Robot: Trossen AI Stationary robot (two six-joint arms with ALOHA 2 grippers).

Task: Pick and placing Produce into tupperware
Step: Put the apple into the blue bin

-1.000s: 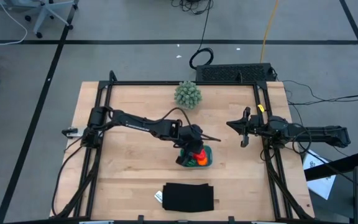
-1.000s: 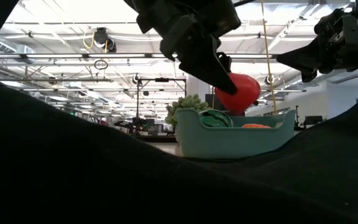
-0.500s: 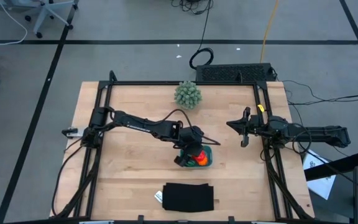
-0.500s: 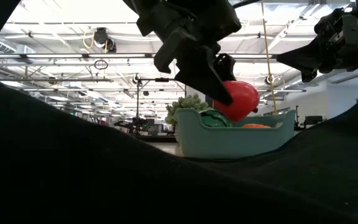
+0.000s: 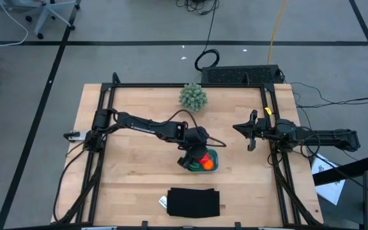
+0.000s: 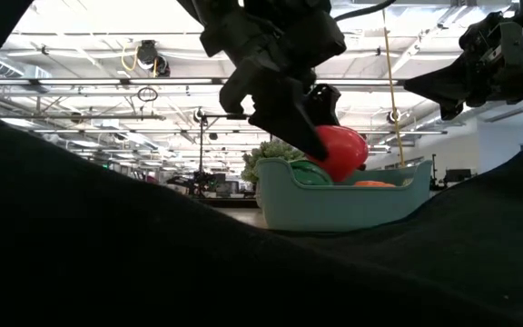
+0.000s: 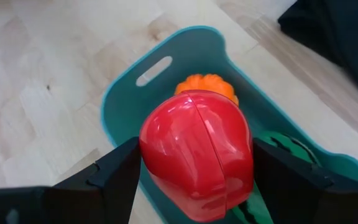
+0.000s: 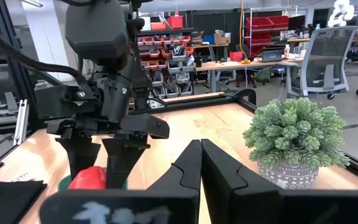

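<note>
Over teal tupperware point(image 7: 123, 93), left claw point(image 7: 194, 171) gripping red tomato point(image 7: 197, 152), right claw point(image 8: 199, 163) closed

The pale wooden surface point(image 5: 133, 166) carries a teal-blue plastic container point(image 5: 212, 165) near its middle. A spiky pale-green potted plant point(image 5: 193, 96) stands by the far edge. A flat black rectangle point(image 5: 193, 202) lies at the near edge.

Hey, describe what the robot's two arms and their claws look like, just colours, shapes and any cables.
Both arms are dark, nearly black, built of slim jointed segments. The left claw has two broad, flat, matte black fingers with angular edges. The right claw has the same black fingers, tapering to narrow tips. A thin dark cable loops along the left arm, and the right arm carries a small yellow marking near its wrist.
</note>
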